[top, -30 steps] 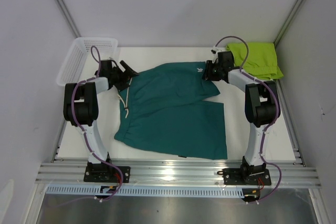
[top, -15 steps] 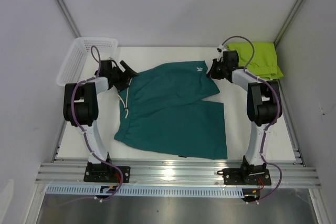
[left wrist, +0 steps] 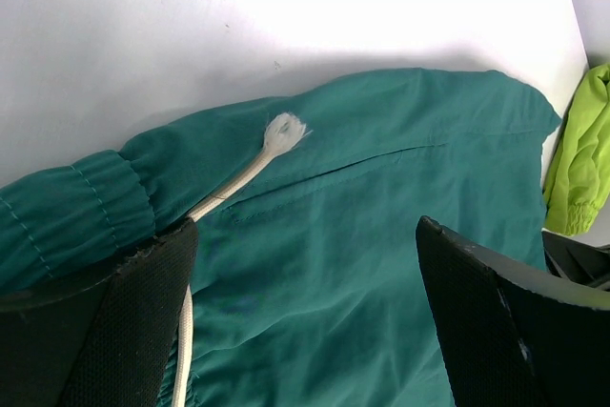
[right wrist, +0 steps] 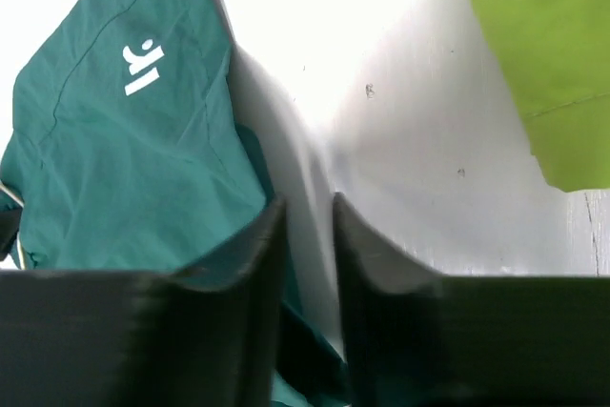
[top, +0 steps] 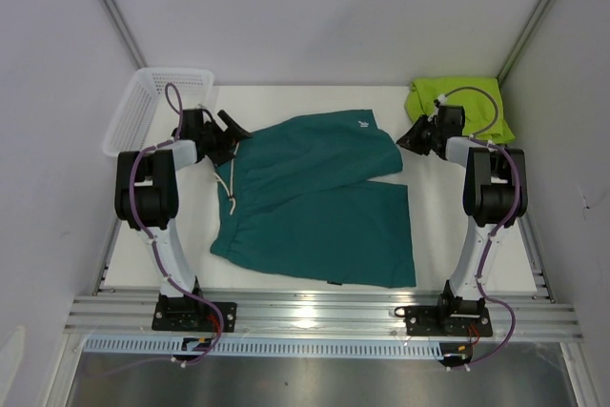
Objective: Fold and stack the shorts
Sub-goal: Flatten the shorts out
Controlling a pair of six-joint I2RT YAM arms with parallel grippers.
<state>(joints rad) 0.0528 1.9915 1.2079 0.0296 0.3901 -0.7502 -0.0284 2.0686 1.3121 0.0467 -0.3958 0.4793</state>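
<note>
Now, left claw (top: 227, 129) wide apart, right claw (right wrist: 305, 231) barely ajar, both empty; teal shorts (top: 315, 202) near basket (top: 132, 113).

The teal shorts (top: 315, 202) cover the middle of the surface (top: 434, 235). A bare lane runs between their right edge and the lime green shorts (top: 467, 107) in the far right corner. The right end effector (top: 408, 138), jaws a narrow slit apart, sits in that lane. Far left, the white mesh basket (top: 152, 107) stands near the wide-open left end effector (top: 229, 135). A bare strip runs along the far edge.
</note>
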